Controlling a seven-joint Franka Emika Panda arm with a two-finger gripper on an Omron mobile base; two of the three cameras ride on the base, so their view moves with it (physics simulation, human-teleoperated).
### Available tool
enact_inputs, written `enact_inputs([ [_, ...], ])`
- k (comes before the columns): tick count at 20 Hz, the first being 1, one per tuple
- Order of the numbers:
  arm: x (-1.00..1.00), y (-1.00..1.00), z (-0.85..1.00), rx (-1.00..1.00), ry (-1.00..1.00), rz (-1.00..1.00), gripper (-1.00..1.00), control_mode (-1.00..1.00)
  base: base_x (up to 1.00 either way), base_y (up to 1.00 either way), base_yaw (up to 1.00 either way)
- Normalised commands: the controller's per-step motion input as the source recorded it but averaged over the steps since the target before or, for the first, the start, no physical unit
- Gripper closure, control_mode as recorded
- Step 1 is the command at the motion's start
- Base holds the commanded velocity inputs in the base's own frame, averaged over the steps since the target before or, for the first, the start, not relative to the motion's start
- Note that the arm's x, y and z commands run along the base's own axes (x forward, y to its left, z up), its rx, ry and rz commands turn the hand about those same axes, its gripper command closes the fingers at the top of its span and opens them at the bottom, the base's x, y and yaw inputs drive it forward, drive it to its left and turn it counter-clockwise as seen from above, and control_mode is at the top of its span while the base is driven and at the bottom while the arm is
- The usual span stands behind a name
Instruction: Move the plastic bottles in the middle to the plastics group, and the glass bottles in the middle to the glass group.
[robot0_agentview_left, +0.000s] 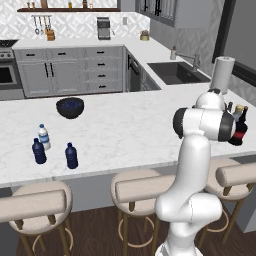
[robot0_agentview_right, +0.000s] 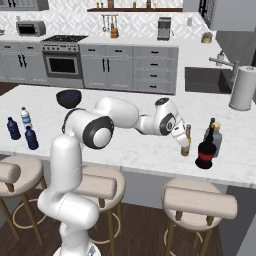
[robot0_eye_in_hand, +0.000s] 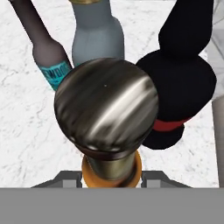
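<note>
The arm reaches out to the right side of the white tabletop (robot0_agentview_right: 130, 145). The gripper (robot0_agentview_right: 183, 142) is down at the slim amber bottle (robot0_agentview_right: 186, 142). In the hand view the amber bottle's round shiny cap (robot0_eye_in_hand: 106, 107) is right under the camera, very close, and its neck runs down between the jaws. The jaws look closed on the amber bottle's neck, and the fingertips show on both sides of it, below the cap.

The amber bottle stands straight up. Its long way goes up and down. It is just left of the glass group. Right beside it stands the round dark bottle with the red label (robot0_agentview_right: 206, 150), and just behind that are the grey-blue bottle with the gold cap (robot0_agentview_right: 216, 137) and the slim teal bottle (robot0_eye_in_hand: 49, 57). From these views I cannot tell if the amber bottle is on the tabletop or a tiny bit above it.

Far to the left, two small navy bottles (robot0_agentview_left: 39, 151) (robot0_agentview_left: 71, 155) and the clear water bottle (robot0_agentview_left: 44, 136) stand close together. That looks like the plastics all in one place.

A dark bowl (robot0_agentview_left: 70, 107) sits farther back on the tabletop. I cannot see anything in it.

I think the next move is small: set the amber bottle down beside the glass ones, then let go. The bottles are crowded, so a bump could tip one.
</note>
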Motion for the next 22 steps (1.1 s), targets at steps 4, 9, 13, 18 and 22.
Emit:
enact_inputs([
  [4,0.00,0.00,0.00,-0.01,0.00,-0.12,1.00,-1.00,0.00,0.00,0.00],
  [9,0.00,-0.02,0.00,-0.03,0.00,-0.11,1.00,-1.00,0.00,0.00,0.00],
  [13,0.00,-0.37,0.00,0.00,0.00,-0.04,1.00,-1.00,0.00,0.00,0.00],
  [18,0.06,-0.28,-0.02,0.00,0.00,0.00,1.00,-1.00,0.00,0.00,0.00],
  [22,0.25,-0.03,-0.35,0.00,0.02,0.00,1.00,-1.00,0.00,0.00,0.00],
])
